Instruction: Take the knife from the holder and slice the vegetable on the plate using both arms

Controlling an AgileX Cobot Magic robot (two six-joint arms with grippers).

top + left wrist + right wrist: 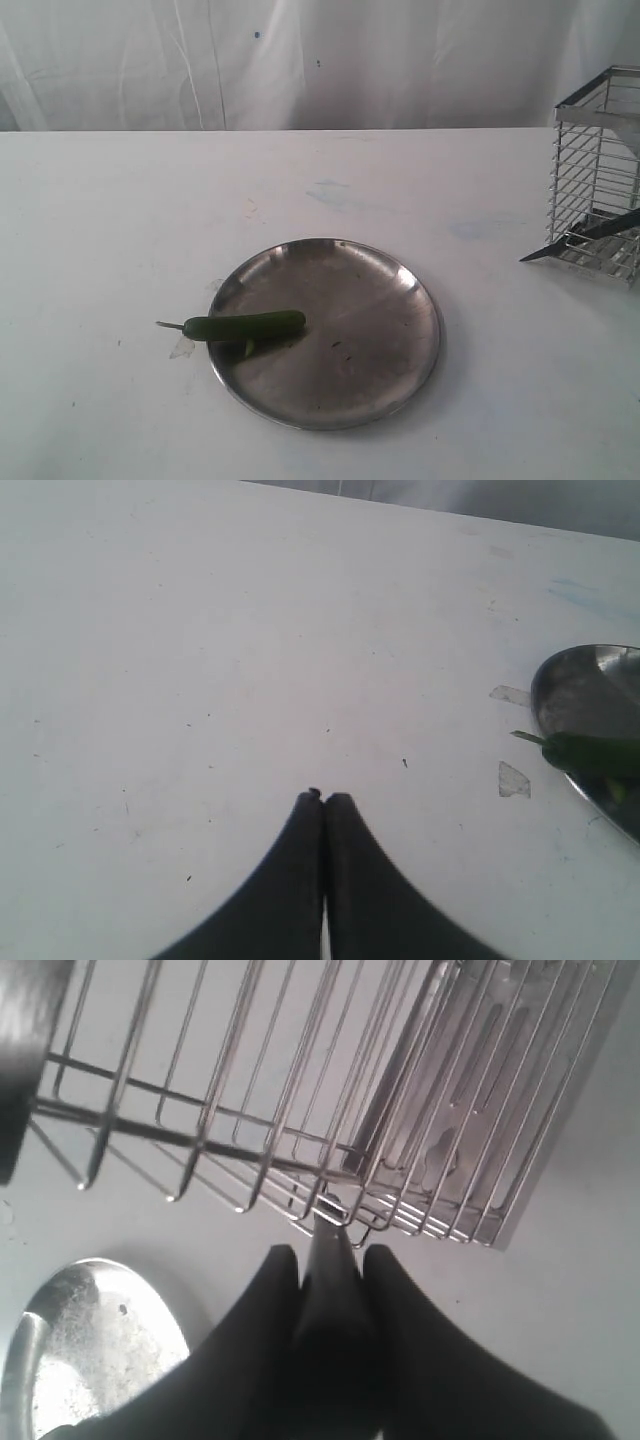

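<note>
The dull metal plate (350, 330) lies on the white table. The dark-green vegetable (245, 326) rests across its left rim, stem tip pointing left. At the right edge stands the wire-grid holder (600, 190). The dark knife (570, 240) pokes out through the holder's low side, tip toward the plate. Neither arm shows in the exterior view. In the right wrist view my right gripper (332, 1255) is shut on the knife (330, 1280), right beside the holder (400, 1110). My left gripper (324, 797) is shut and holds nothing, hovering over bare table some way from the vegetable (590, 752) and plate (590, 680).
A white cloth hangs as a backdrop behind the table. Small scraps of clear tape (513, 780) lie on the table by the plate's left rim. A part of the plate (90, 1340) shows near the right gripper.
</note>
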